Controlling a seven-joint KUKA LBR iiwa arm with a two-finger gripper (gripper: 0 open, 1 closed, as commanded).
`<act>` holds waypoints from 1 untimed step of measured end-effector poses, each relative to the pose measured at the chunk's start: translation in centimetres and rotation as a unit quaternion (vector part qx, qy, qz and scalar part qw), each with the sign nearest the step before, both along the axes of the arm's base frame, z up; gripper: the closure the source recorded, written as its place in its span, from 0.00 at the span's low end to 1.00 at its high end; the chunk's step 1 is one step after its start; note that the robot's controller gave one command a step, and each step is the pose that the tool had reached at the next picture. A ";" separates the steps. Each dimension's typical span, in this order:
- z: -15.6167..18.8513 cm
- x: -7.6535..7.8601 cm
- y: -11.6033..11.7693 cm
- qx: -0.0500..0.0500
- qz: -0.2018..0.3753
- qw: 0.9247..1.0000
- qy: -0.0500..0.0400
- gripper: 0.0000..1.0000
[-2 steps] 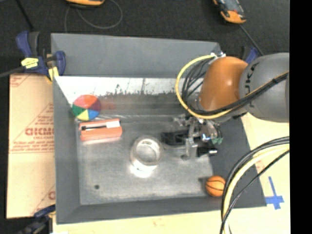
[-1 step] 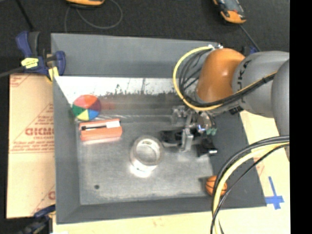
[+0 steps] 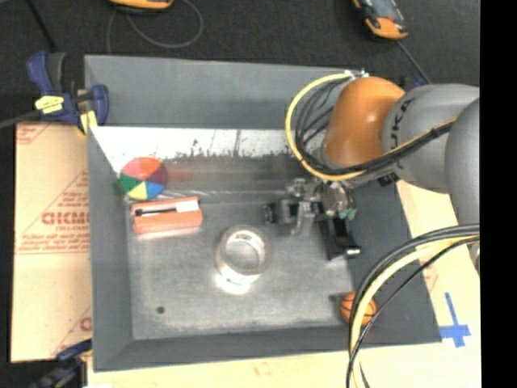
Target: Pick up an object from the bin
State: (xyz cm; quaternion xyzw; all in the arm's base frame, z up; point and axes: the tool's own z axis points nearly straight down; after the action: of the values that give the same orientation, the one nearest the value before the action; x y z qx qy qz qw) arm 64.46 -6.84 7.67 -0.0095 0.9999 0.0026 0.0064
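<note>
- The arm is nearest to us. It reaches in from the right, with an orange cover and looped cables on its wrist.
- The grey bin holds only a few things, lying well apart.
- The gripper is low over bare floor in the right half of the bin. We cannot tell if it is open or closed, and we see nothing held in it.
- A flat orange-red box lies at the left side.
- A transparent round cup stands in the middle. It is the thing nearest to the gripper, to its left, not touching it.
- A many-coloured ball sits in the far left corner, just beside the box.
- A small orange thing lies in the near right corner, partly hidden by a cable.
</note>
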 end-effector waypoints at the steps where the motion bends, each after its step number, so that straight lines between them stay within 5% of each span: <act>1: -0.1 -1.1 -0.1 0.000 -0.004 1.000 -0.001 1.00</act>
State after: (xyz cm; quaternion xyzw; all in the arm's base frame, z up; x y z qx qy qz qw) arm 63.36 -6.92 7.60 -0.0058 1.0000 0.0028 0.0071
